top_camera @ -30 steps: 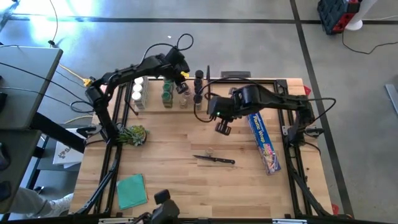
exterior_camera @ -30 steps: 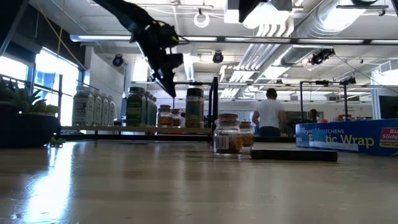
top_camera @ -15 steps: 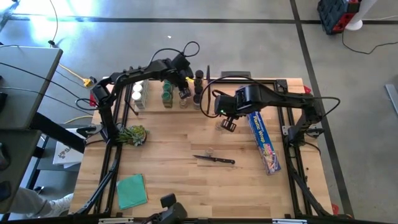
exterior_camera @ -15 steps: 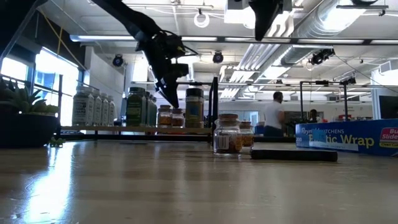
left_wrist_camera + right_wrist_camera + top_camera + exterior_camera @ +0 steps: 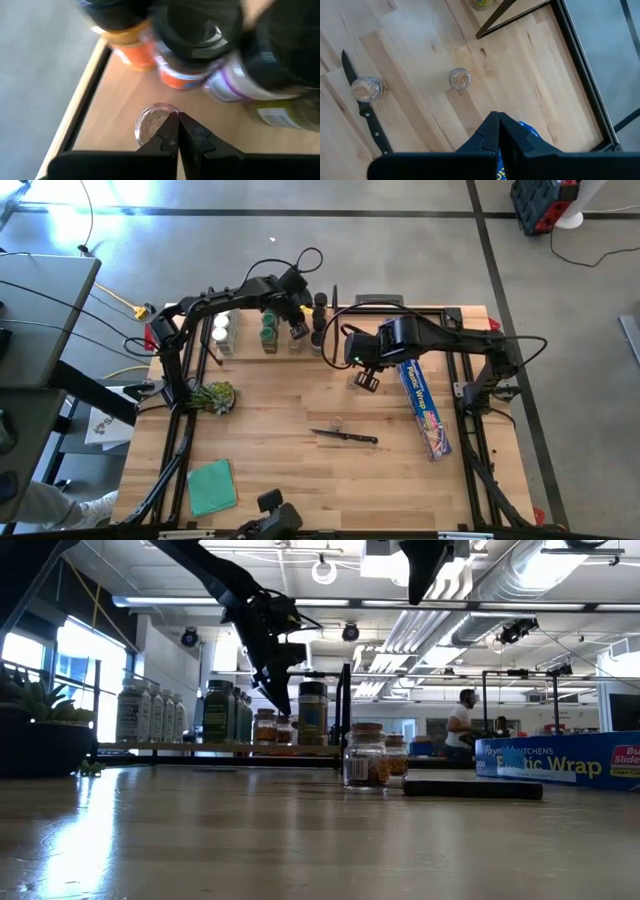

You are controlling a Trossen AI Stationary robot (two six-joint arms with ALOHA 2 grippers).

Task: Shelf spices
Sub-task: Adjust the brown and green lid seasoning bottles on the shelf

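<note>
Several spice jars stand on the pale wooden shelf [image 5: 245,348] at the table's far left: white-capped [image 5: 221,330], green-capped [image 5: 268,332] and dark-capped [image 5: 320,310]. My left gripper [image 5: 297,330] is shut and points down over a small clear jar [image 5: 150,122] with a brownish top, which stands on the shelf plank [image 5: 286,729]. Two more small jars stand on the tabletop [image 5: 460,78] [image 5: 366,89]. My right gripper [image 5: 366,382] is shut and hangs in the air above the table's middle, beside the blue box. My left gripper's shut fingertips [image 5: 170,127] come down from above at the rim of the small jar [image 5: 161,111] standing upright on the shelf. I cannot tell whether they touch it.
A long blue wrap box [image 5: 425,408] lies on the table's right. A dark-handled knife [image 5: 345,437] lies mid-table next to one loose jar. A small plant [image 5: 213,396] and a green pad [image 5: 211,485] are on the left. A black upright rod [image 5: 345,715] ends the shelf.
My left gripper has come down and toward the table's near edge, from above the shelf's jars to just over the small jar. My right arm has shifted slightly toward the table's right. The jars have stayed in place.
</note>
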